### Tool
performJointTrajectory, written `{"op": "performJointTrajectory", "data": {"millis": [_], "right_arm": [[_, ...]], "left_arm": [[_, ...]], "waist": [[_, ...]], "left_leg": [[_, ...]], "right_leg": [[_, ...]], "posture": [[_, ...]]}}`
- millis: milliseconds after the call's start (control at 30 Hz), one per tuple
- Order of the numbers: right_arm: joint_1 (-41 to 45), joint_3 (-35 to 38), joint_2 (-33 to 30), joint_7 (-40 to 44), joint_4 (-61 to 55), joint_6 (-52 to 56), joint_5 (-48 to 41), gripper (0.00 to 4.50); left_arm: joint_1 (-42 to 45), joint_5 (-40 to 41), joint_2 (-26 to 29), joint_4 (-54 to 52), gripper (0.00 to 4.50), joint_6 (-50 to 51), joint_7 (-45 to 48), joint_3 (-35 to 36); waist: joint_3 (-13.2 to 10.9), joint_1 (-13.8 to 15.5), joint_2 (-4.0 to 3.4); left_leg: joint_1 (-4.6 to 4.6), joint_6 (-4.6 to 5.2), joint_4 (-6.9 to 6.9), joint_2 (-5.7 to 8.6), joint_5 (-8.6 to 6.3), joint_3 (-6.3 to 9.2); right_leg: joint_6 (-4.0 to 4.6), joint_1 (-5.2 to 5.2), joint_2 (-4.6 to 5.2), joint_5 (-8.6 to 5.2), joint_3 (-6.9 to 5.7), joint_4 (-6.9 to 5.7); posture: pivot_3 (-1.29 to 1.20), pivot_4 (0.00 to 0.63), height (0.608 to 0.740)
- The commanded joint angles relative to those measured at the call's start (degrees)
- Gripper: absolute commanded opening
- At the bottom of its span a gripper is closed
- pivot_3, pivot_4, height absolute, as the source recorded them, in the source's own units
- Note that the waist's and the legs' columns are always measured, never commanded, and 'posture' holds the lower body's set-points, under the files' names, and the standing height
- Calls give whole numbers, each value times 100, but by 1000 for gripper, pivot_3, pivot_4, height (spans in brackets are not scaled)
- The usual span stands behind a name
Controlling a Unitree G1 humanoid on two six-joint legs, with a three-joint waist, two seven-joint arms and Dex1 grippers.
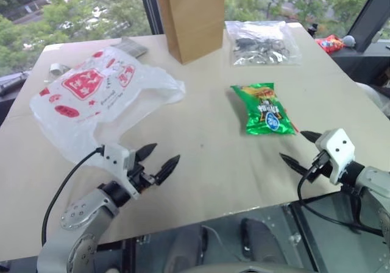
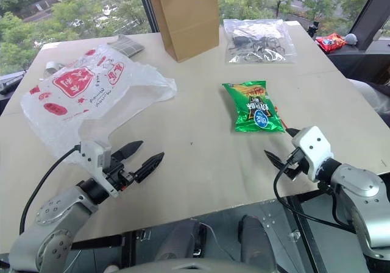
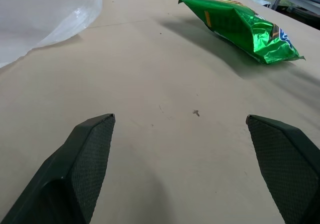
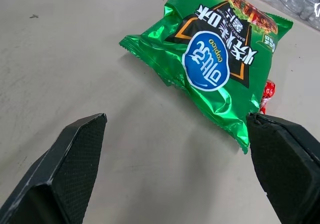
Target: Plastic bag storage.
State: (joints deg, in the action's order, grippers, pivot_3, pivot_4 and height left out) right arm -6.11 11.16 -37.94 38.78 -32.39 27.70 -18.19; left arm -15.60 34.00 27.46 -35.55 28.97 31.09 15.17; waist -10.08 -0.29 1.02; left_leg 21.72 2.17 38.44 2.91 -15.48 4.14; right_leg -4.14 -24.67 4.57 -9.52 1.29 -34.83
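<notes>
While both arms hover low over the beige tabletop [image 1: 207, 163]:
Left gripper [image 1: 157, 159]: seven o'clock, fingers spread, empty.
Right gripper [image 1: 300, 147]: four o'clock, fingers spread, empty.
Shiny green foil snack packet [image 1: 263, 108]: two o'clock, flat.
Thin translucent white plastic bag with red print [image 1: 97, 96]: ten o'clock, crumpled.
Tall brown paper bag [image 1: 190, 17]: twelve o'clock, upright.

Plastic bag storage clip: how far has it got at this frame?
Nothing looks done: the plastic bag lies loose and spread on the table, beside the paper bag. Nothing is in hand; the left gripper and right gripper are open and empty. Gathering and stowing the bag remain.
</notes>
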Motion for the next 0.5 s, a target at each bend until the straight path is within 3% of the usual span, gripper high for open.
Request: {"op": "performJointTrajectory", "data": {"millis": [33, 333, 500], "right_arm": [[73, 79, -12, 10, 14, -237, 5, 4500], [574, -139, 303, 38, -265, -411, -454, 4500], [793, -336, 228, 238, -610, -312, -712, 4500]], "left_arm": [[97, -101, 40, -278, 4369, -161, -105, 8], [1248, -701, -10, -423, 4369, 145, -1206, -193], [1805, -2441, 650, -376, 4369, 399, -2011, -765]], "waist": [[0, 0, 0], [0, 17, 1], [0, 7, 0]], "left_leg": [[0, 0, 0, 0, 0, 0], [1, -1, 0, 2, 0, 3], [0, -1, -2, 4, 0, 6]], "right_leg": [[0, 0, 0, 0, 0, 0], [4, 0, 0, 5, -1, 0], [0, -1, -6, 27, -3, 0]], "posture": [[0, 150, 740], [0, 150, 740], [0, 150, 740]]}}
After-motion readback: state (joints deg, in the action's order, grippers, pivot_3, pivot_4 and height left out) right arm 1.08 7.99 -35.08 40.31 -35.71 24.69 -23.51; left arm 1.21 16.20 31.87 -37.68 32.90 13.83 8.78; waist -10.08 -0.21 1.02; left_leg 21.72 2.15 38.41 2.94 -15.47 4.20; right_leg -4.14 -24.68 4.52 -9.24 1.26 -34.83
